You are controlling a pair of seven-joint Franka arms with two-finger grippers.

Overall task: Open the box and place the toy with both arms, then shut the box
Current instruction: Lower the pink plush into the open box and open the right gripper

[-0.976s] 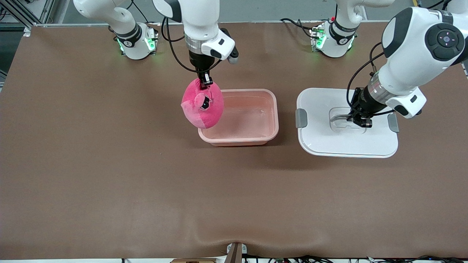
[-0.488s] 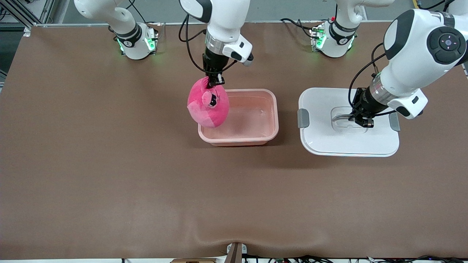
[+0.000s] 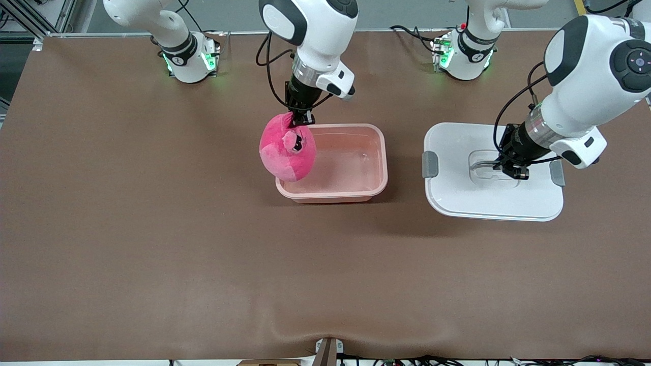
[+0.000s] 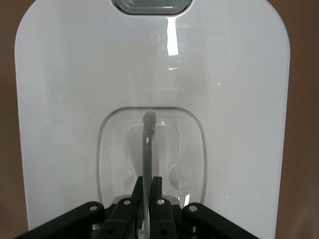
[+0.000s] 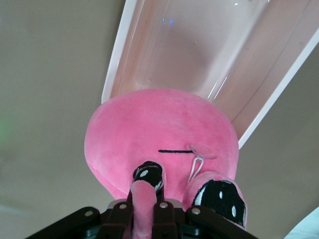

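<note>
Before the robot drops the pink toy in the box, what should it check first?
1. Toy gripped by the right hand: ok, pinched at its top.
2. Box base open: ok, lid off.
3. Base free of other things: ok, nothing shows inside.
4. Toy fully over the base: not ok, it hangs over the rim at the right arm's end.
5. Lid out of the way: ok, it is beside the base, toward the left arm's end.
6. Left hand holding the lid handle: ok, fingers shut on it.
</note>
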